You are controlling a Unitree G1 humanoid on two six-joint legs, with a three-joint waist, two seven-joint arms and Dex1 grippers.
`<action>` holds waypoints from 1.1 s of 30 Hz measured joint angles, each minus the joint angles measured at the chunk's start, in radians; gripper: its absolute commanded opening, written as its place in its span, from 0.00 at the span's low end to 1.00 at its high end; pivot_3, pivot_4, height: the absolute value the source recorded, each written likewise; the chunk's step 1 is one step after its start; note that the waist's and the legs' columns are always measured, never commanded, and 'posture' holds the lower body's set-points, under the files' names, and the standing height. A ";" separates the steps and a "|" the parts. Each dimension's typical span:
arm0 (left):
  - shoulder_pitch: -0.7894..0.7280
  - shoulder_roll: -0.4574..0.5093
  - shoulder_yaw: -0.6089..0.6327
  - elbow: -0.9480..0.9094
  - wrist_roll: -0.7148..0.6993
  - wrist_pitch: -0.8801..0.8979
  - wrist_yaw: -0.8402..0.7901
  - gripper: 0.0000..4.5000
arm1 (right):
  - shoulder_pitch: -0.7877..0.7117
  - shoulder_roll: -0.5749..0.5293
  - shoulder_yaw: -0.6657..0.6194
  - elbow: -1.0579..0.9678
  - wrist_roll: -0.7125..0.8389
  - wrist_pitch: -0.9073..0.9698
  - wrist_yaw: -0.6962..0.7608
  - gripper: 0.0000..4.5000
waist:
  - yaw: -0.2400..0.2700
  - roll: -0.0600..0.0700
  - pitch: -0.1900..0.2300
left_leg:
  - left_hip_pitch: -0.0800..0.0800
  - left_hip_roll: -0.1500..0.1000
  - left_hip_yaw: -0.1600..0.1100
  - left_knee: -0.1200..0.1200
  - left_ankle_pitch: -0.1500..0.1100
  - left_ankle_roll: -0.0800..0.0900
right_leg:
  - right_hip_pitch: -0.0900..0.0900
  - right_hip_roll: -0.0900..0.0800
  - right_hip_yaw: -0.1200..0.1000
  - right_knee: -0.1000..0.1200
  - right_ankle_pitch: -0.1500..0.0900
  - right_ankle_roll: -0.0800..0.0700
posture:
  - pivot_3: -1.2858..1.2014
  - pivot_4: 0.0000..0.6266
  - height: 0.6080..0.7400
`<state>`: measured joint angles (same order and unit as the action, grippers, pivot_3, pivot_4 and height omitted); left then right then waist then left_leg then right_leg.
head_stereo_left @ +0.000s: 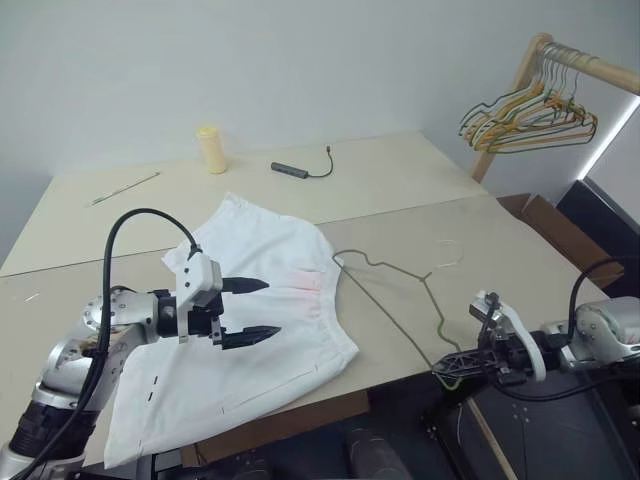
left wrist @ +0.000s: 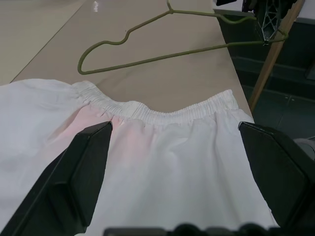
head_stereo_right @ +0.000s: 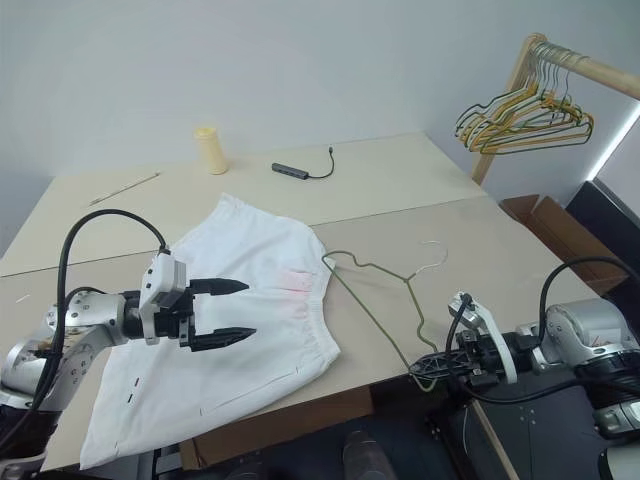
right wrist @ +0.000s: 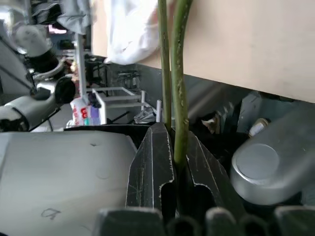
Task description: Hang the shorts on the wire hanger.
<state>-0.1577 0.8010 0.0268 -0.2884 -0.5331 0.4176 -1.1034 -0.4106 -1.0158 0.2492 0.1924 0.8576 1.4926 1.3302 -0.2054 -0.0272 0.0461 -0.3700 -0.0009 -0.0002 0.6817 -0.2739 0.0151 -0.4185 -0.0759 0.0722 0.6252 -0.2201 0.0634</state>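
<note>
Your right gripper (head_stereo_left: 452, 368) is clamped on the wire hanger (head_stereo_left: 400, 300), pinching the wire at the corner that juts past the table's near edge; in the right wrist view the two olive strands (right wrist: 174, 88) run up from between the closed fingers. The hanger is thin, dark olive-green wire, a triangle lying flat on the table (head_stereo_left: 400, 190) with its curled hook pointing away from the shorts and a corner just beside the waistband.

Your left gripper (head_stereo_left: 247, 311) hangs spread wide, gripping nothing, its fingers (left wrist: 78, 182) poised over the shorts (head_stereo_left: 240, 330) and pointing toward the waistband.

The shorts are white, soft fabric spread flat on the table with a gathered elastic waistband (left wrist: 162, 114) facing the hanger. You can see a faint pink tint near the waistband and a few small black marks toward the near hem, which reaches the table's front edge.

Farther back on the table stand a pale yellow cup (head_stereo_left: 211, 149) and a dark adapter with a cable (head_stereo_left: 300, 170). A bunch of coloured hangers (head_stereo_left: 530, 118) hangs on a wooden rail at the far right.
</note>
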 measured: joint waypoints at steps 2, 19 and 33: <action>0.002 0.003 0.000 -0.005 0.000 0.002 0.000 0.99 | 0.004 0.000 0.014 0.023 -0.015 -0.007 0.007 0.00 | 0.001 0.000 0.000 | 0.000 0.000 0.000 0.000 0.000 0.000 | 0.000 0.000 0.000 0.000 0.000 0.000 | 0.45 0.00 1.00; 0.004 0.018 0.000 -0.027 0.002 0.008 0.000 0.99 | 0.019 0.026 0.020 0.067 -0.064 -0.031 0.017 0.00 | -0.001 0.000 0.000 | 0.000 0.000 0.000 0.002 0.000 0.000 | 0.000 0.000 0.000 0.002 0.000 0.000 | 0.44 0.00 1.00; 0.004 0.015 -0.005 -0.050 0.002 0.019 0.012 0.99 | 0.025 0.073 0.017 -0.001 -0.057 -0.060 0.041 0.00 | -0.001 0.001 0.000 | 0.001 0.000 0.000 0.002 0.000 0.000 | 0.000 0.000 0.000 0.003 0.000 0.000 | 0.45 0.00 1.00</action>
<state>-0.1539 0.8156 0.0221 -0.3382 -0.5310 0.4362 -1.0911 -0.3860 -0.9430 0.2663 0.1911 0.8008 1.4329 1.3710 -0.2064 -0.0267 0.0458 -0.3695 -0.0009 -0.0007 0.6837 -0.2738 0.0150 -0.4182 -0.0757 0.0724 0.6279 -0.2198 0.0636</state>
